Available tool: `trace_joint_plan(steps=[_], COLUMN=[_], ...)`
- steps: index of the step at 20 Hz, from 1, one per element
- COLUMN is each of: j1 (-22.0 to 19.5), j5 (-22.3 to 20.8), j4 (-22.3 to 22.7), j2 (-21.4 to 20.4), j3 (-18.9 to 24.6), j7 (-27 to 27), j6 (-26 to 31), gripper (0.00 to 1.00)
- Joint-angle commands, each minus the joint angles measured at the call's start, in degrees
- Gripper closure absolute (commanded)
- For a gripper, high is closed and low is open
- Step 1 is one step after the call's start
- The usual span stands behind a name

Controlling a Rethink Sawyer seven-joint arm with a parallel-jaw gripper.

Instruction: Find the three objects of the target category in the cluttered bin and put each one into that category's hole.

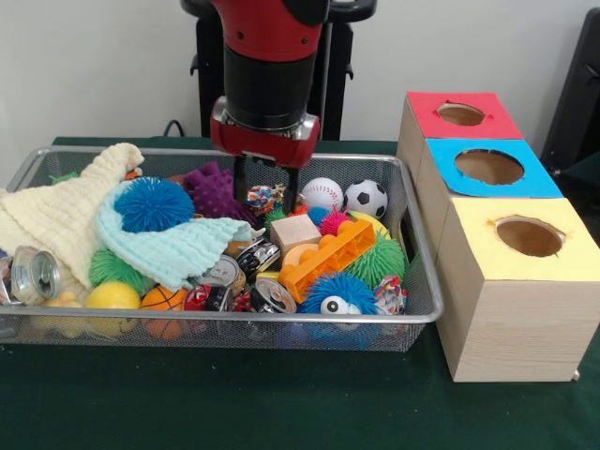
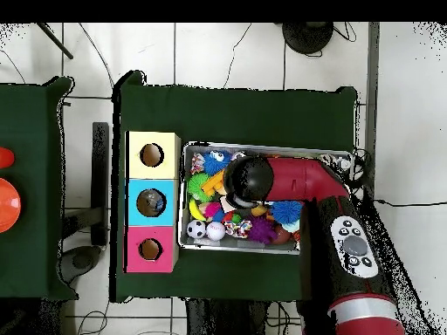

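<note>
Bin [image 1: 417,281] long axis runs left-right; gripper [image 1: 266,195] fingers spread, empty, over clutter.

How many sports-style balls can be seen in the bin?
3: a baseball and a soccer ball side by side at the far right, and a small basketball at the near wall. Others may be buried under the clutter.

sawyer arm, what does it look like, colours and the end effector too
The Sawyer arm is glossy red with black cylindrical joint sections. A red collar with small metal fittings sits above the end effector, which has two thin dark fingers. From overhead, a black link carries a light panel of round buttons, with a silver band near the base.
</note>
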Motion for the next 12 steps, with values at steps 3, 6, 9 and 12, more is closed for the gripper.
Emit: trace_joint_plan(steps=[3,6,9,12], j1=[1.63,1.74,0.96,1.13], j5=[3.39,3.67,4.27,4.27], j4=[-1.46,-4.17,-7.25,-10.73], j2=[5.52,6.39,7.77,9.46], j3=[-1.93,-2.15,-1.15,-0.77], j7=[9.83,9.08,6.34,4.59], j6=[-1.57,-1.09,0.7,2.63], gripper=[0.0,0.0,0.0,0.0])
